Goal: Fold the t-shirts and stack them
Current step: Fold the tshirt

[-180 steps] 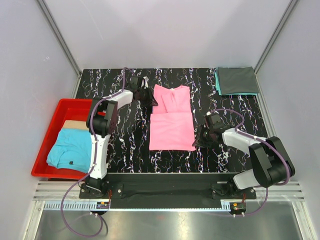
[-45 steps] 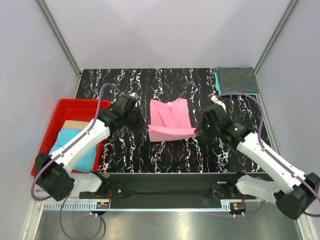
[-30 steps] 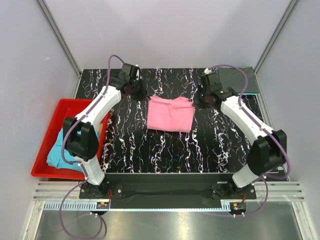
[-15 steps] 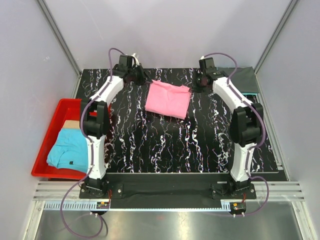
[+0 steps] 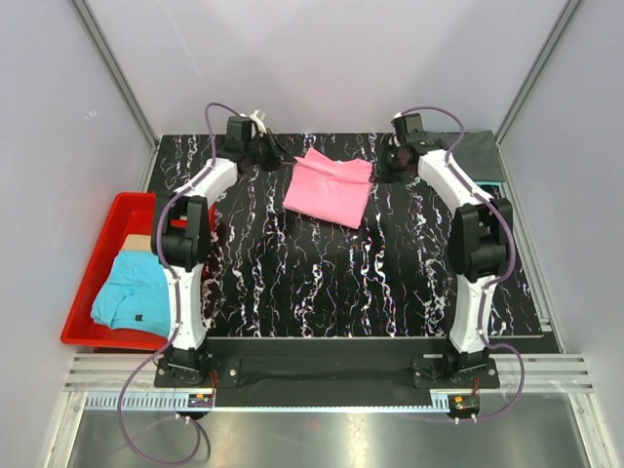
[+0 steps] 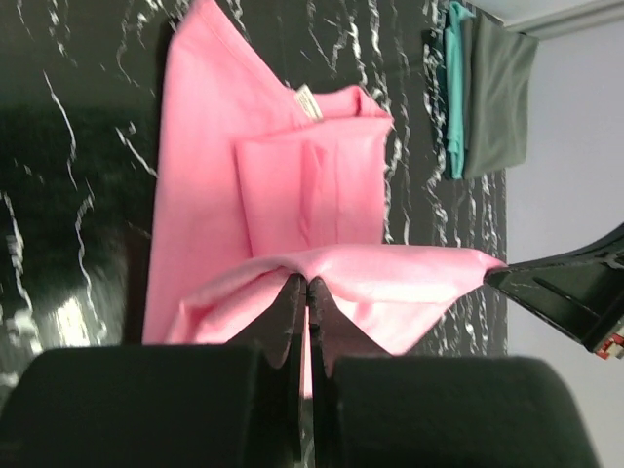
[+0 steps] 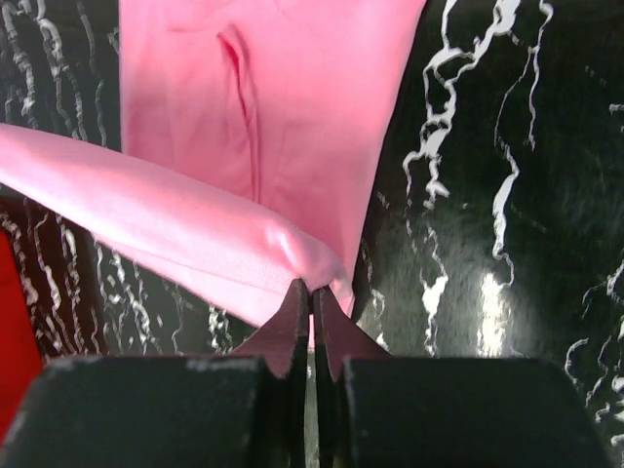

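The black, white-veined marble-look desk (image 5: 322,283) carries everything, with a red plastic bin (image 5: 125,201) at its left edge. At the far middle of the desk lies the bright pink cloth t-shirt (image 5: 330,187), partly folded. One edge of it is raised and stretched between the two arms above the rest.

A crumpled light blue t-shirt (image 5: 136,288) with a small dark mark sits in the bin, over something tan. It is not yet folded.

In the far right corner, a folded dark grey t-shirt (image 6: 497,97) rests on a folded teal one (image 6: 454,88). That looks like the stack begun.

The left fingers (image 6: 297,302) and the right fingers (image 7: 304,302) are each pinched together on the pink hem.

A tiny white collar label (image 6: 308,99) is unreadable.
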Robot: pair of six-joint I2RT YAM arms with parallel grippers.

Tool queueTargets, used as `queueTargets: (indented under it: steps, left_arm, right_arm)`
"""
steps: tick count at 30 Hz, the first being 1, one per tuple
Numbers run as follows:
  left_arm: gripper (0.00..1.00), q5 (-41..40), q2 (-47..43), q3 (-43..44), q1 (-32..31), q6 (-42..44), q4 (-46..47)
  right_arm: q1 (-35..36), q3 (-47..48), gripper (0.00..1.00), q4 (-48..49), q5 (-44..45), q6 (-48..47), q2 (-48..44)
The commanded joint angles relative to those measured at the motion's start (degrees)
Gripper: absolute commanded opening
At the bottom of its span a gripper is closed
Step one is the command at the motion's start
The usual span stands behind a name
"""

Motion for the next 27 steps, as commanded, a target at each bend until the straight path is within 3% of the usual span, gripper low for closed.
queueTargets:
  steps: [1,8,12,20,27]
  left_arm:
    - [0.0,1.42,-10.26,-6.89,0.02,0.13,7.17]
    - [0.0,0.46,-26.17,-28.7,-1.65,0.66,8.67]
    - [0.0,0.81,-32.24,-40.64,-3.23,1.1,4.73]
    - [0.0,-0.77,-44.37,-56.13,-7.45,3.04,-7.84]
    - [0.0,-2.18,-54.38,-70.28,-11.76,-0.91,-8.21]
  right_arm:
    - [-0.09,-4.9,0.0,0.51,-2.15,-0.24,-9.31]
    - [0.69,-21.34,0.0,0.42,-7.07,0.47,-22.24]
    - [2.8,-31.19,0.0,0.25,-7.78,0.81,-28.65]
    - [6.67,-51.31,0.0,2.0,-7.61,3.45,-40.25]
    - [8.95,-61.78,0.0,-0.1,-7.17,7.66,-50.18]
